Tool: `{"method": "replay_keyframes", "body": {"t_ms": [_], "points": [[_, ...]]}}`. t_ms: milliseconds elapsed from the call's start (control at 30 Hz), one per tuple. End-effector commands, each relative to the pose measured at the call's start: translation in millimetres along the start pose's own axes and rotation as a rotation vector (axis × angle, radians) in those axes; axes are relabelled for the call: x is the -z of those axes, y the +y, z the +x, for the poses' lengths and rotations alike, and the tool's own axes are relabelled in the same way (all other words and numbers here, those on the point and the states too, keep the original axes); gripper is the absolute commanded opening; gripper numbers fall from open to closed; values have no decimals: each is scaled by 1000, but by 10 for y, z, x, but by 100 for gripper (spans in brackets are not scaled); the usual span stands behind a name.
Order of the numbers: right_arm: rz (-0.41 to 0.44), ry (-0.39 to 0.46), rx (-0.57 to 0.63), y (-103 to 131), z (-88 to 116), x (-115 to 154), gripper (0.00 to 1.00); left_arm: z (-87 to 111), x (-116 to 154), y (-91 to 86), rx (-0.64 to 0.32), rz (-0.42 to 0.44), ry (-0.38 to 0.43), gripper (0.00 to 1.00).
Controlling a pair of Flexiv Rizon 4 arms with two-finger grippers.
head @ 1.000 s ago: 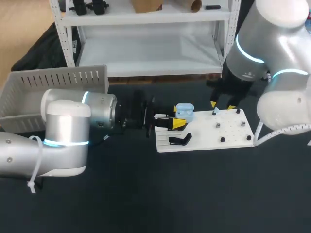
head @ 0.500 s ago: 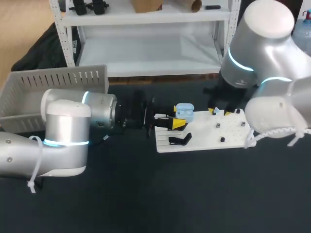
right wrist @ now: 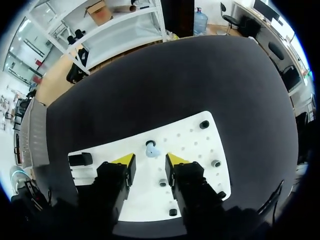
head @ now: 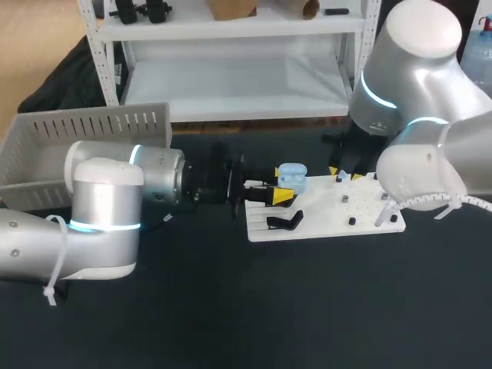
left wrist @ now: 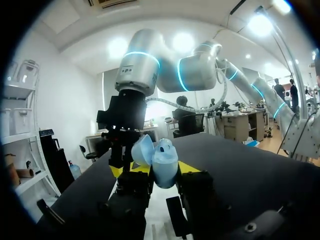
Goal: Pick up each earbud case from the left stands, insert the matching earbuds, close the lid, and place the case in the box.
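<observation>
right gripper (head: 344, 175) has edged left above the white board's (head: 323, 223) far edge, fingers apart, a pale blue earbud (right wrist: 151, 148) on its peg just ahead. left gripper (head: 283, 184) stays clamped on the open-lidded light blue earbud case (head: 292, 175) above the board's left end.

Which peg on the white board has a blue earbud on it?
The peg just ahead of the right gripper, whose fingers are open, holds the blue earbud. The other pegs on the board are bare.

Left claw (left wrist: 160, 170) clamped tight; right claw (right wrist: 150, 161) spread.
</observation>
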State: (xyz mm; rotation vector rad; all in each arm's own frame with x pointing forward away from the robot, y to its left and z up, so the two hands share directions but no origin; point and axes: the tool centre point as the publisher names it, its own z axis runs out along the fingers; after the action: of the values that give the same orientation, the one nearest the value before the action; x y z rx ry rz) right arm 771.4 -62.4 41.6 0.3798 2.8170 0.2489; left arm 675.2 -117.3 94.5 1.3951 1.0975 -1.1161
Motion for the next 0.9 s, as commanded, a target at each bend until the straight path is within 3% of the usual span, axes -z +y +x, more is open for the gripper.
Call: {"method": "replay_keyframes", "body": {"t_ms": [33,900], "points": [[-6,3,-8,-6,-11,-34,36,0,-7,-13,-1,-6,0,0],[-5,25,-43,-10,-20,-135,27,0,-7,-13,-1,-6,0,0]]}}
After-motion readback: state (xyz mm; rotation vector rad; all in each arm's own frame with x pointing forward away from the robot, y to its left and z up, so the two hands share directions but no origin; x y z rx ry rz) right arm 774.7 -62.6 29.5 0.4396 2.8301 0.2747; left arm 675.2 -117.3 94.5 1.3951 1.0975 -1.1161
